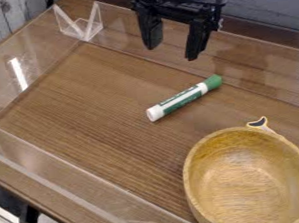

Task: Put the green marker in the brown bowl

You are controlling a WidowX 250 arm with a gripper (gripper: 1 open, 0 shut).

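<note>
1. One gripper [172, 38] is recorded: black, pointed downward, hanging above the far part of the table. Its jaws are spread wide and nothing is held between them.

2. One marker [184, 98] is recorded: white barrel, green label, green cap. It is laid flat on the table, untouched, near the middle. Its long axis is set on a diagonal, with the capped end toward the far right and the white end toward the near left.

3. Key relation: the marker is placed on the near side of the gripper, almost straight toward the camera from the fingers [194, 40], and clearly lower. A descent with a short travel toward the camera is judged to be required. A turn of the wrist may also be needed, so that the jaws can be closed across the barrel rather than along it.

4. One bowl [249, 178] is recorded: tan wood, round, empty, with a small tab on its far rim. It is set at the near right corner, apart from the marker and on its near right side.

5. Surface: a table [77, 101] of dark wood grain, bounded by clear plastic walls [13, 67].

6. Room: little is shown beyond the walls; a pale floor is visible at the left.
</note>
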